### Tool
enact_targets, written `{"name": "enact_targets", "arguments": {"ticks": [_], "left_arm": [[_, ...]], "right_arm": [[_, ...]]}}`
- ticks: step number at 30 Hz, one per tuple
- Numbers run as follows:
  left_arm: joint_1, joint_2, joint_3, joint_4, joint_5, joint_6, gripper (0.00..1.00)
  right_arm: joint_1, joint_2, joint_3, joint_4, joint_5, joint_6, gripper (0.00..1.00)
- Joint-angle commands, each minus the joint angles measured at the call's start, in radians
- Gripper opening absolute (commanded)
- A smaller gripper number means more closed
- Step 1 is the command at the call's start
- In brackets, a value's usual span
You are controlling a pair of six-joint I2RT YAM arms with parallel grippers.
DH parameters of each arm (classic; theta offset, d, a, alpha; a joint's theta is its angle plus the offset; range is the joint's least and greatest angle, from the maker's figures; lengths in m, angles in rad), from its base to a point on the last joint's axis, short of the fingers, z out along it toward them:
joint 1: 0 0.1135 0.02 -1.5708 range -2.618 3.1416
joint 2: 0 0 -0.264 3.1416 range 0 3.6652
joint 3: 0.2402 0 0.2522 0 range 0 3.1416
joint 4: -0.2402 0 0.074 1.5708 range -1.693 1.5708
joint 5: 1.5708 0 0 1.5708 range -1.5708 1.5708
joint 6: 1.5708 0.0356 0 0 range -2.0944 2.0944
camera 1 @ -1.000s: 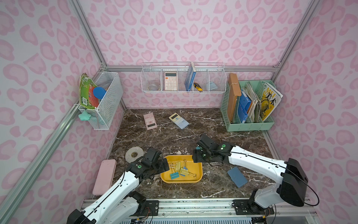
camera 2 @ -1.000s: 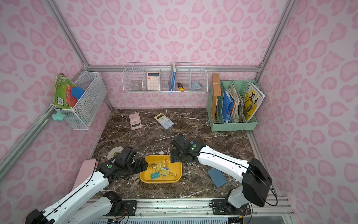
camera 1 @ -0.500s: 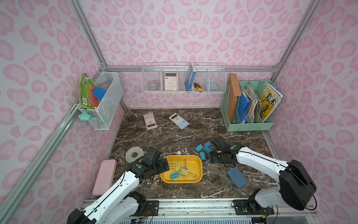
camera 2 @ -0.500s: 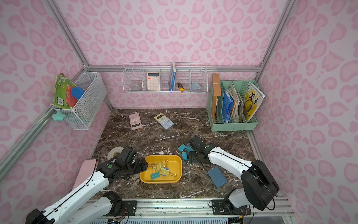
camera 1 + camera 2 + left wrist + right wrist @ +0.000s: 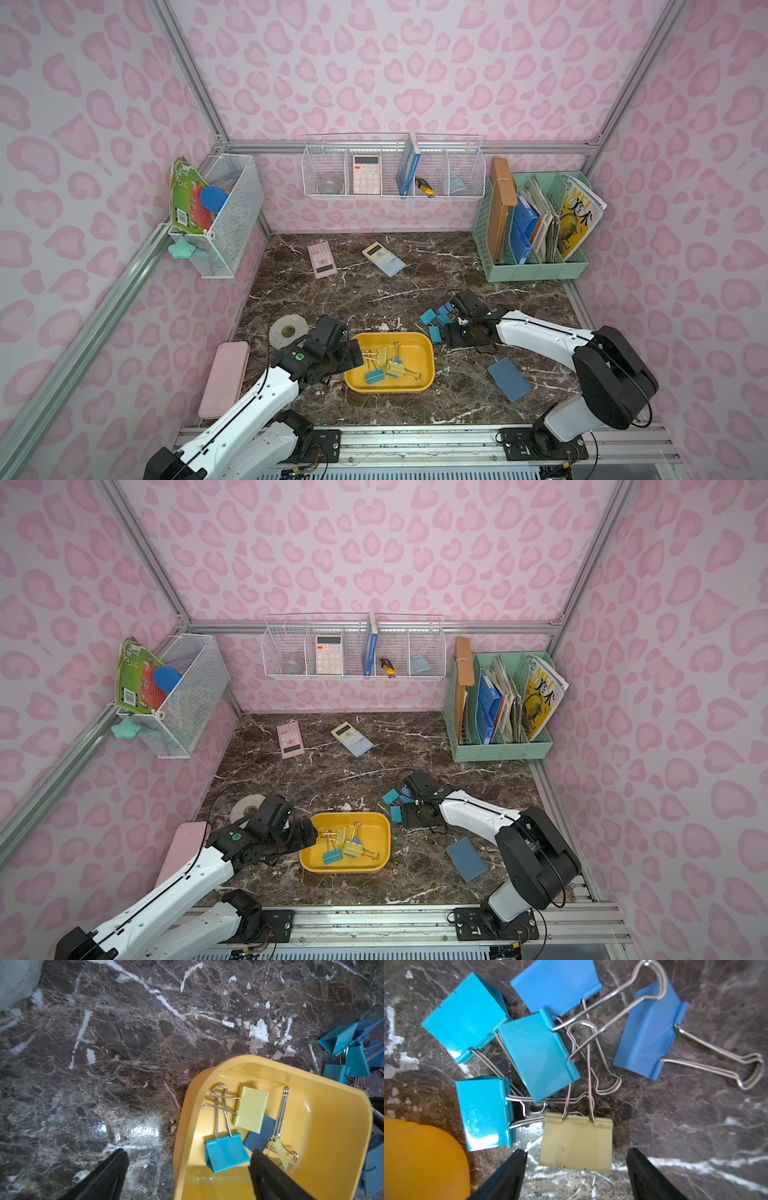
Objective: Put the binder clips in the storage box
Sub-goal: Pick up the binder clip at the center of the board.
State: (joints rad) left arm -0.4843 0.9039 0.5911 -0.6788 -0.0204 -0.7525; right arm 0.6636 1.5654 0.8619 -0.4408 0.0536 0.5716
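Right pincer (image 5: pixel 577 1152) low, spread, flanking yellow binder clip (image 5: pixel 576 1140).

The binder clips (image 5: pixel 537 1053) are teal, blue and pale yellow, with silver wire handles, and the storage box (image 5: pixel 417 353) is plain yellow. The tabletop (image 5: pixel 374 291) is dark brown marble veined white, against pale pink walls (image 5: pixel 395 62) blotched darker pink. The file organizer (image 5: pixel 536 270) is mint green and the flat pad (image 5: pixel 509 379) blue.

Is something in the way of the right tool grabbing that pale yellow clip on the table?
Nothing visible blocks it: the pale yellow clip lies right before the open right tool. Its wire handles cross those of the neighbouring clips, though, so they might drag along.
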Motion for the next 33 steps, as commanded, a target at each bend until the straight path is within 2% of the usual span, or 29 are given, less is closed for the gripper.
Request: {"name": "enact_targets", "arguments": {"ticks": [1,13,21,27,33], "left_arm": [[0.001,0.006,0.006,-0.002,-0.009,0.01,0.95],[0.001,0.004,0.007,-0.004,-0.011,0.009,0.95],[0.001,0.0,0.007,-0.005,-0.013,0.008,0.95],[0.001,0.002,0.007,-0.005,-0.012,0.008,0.95],[0.001,0.007,0.008,-0.005,-0.013,0.01,0.95]], "right_arm": [[-0.001,0.021,0.001,0.02,-0.003,-0.015,0.78],[-0.01,0.04,-0.009,0.039,0.011,-0.013,0.67],[-0.01,0.018,-0.004,0.03,0.014,-0.01,0.46],[0.014,-0.061,0.038,-0.054,0.04,0.009,0.44],[0.122,-0.136,0.143,-0.183,0.07,0.054,0.44]]}}
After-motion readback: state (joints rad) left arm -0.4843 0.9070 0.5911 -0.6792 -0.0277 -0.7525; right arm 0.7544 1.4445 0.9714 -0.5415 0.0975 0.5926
